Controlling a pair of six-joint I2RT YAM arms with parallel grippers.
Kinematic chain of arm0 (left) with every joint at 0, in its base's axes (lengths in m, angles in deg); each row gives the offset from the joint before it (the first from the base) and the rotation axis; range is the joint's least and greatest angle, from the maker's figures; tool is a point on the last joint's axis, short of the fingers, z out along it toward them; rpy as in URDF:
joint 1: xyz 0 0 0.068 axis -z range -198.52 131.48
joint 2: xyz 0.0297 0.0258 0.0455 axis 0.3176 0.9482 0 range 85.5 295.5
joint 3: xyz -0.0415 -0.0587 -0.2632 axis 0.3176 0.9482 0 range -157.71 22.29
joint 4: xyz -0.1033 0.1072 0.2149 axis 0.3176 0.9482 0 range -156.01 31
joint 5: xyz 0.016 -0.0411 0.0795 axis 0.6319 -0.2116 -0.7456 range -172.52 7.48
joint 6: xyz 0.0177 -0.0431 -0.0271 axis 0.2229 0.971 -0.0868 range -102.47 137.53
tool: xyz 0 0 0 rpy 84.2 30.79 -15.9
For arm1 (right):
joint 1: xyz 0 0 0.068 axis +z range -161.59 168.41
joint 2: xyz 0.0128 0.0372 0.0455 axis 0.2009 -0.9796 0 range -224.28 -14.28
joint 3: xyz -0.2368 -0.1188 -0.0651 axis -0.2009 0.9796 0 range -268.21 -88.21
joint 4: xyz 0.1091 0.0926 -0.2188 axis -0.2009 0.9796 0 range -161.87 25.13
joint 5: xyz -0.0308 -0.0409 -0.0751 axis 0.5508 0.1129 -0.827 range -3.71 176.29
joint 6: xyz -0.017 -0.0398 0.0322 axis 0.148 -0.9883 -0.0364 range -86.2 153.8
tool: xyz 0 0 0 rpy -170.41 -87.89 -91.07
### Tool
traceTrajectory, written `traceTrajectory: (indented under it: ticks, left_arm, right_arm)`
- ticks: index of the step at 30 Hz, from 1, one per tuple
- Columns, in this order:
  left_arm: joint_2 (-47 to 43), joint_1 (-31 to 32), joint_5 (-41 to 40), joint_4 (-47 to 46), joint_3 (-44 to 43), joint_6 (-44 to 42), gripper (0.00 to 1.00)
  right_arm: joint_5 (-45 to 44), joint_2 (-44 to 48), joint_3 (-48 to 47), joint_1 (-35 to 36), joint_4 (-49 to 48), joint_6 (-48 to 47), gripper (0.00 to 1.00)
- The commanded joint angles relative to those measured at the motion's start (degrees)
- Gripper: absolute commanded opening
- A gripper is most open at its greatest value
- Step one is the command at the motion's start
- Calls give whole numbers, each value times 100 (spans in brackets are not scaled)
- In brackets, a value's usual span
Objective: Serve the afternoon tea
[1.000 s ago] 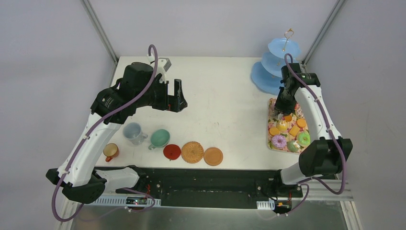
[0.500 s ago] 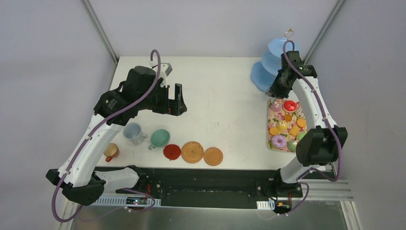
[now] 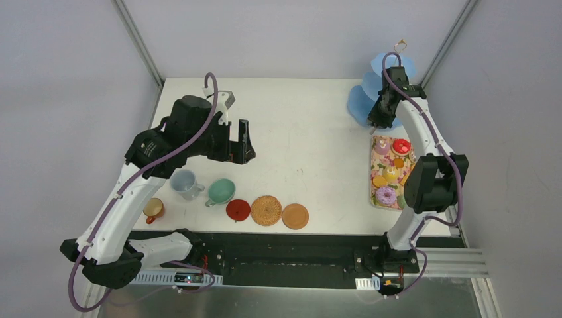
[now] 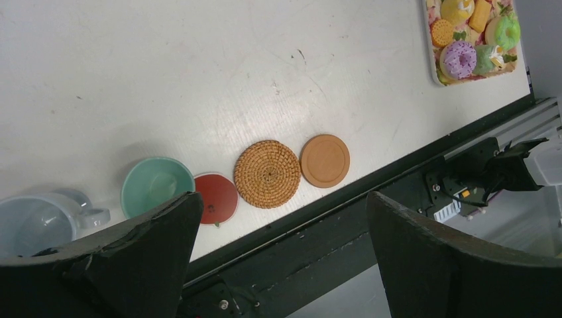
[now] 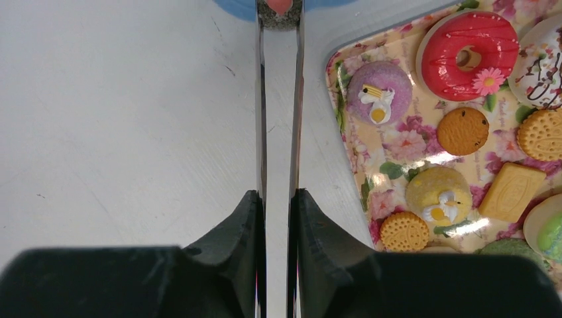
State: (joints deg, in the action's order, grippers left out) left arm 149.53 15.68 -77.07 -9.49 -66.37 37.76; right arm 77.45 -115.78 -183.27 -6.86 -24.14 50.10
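Tongs (image 5: 278,99), clamped between the nearly closed fingers of my right gripper (image 5: 278,199), point ahead to the light-blue stand (image 5: 232,5). A small pink bit (image 5: 280,5) shows at their tips. To their right is the floral tray (image 5: 404,142) with a red donut (image 5: 469,56) and biscuits (image 5: 462,130). My left gripper (image 4: 281,199) hangs wide open and holds nothing. Below it lie three coasters (image 4: 268,173) and a mint green cup (image 4: 156,187).

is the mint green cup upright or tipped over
Upright: the mint green cup shows its round open mouth from above, standing beside the red coaster.
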Motion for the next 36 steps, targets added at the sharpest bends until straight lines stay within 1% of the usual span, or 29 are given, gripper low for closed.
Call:
traceTrajectory:
  ticks: [1,8,11,22,25,32,36]
  left_arm:
    - [-169,70,-109,59,28,-96,99]
    - [-253,70,-166,109,83,-155,99]
    - [-268,70,-157,123,119,-168,99]
    - [-226,70,-199,104,61,-207,99]
    - [-229,70,-249,127,25,-254,99]
    - [-192,70,-290,137,-30,-282,99]
    - [-195,70,-338,157,-62,-291,99]
  right_arm:
    - [-209,-118,-226,-25,-432,202,18]
    - [-314,-403,-310,-12,-670,225,23]
    - [-199,-563,-423,15,-645,193,26]
    - [-386,-797,-674,107,-383,188,36]
    - [-322,-768,-702,122,-365,169,40]
    - [-249,-663,-691,133,-291,89,46]
    - [-268,-599,-720,134,-265,18,47]
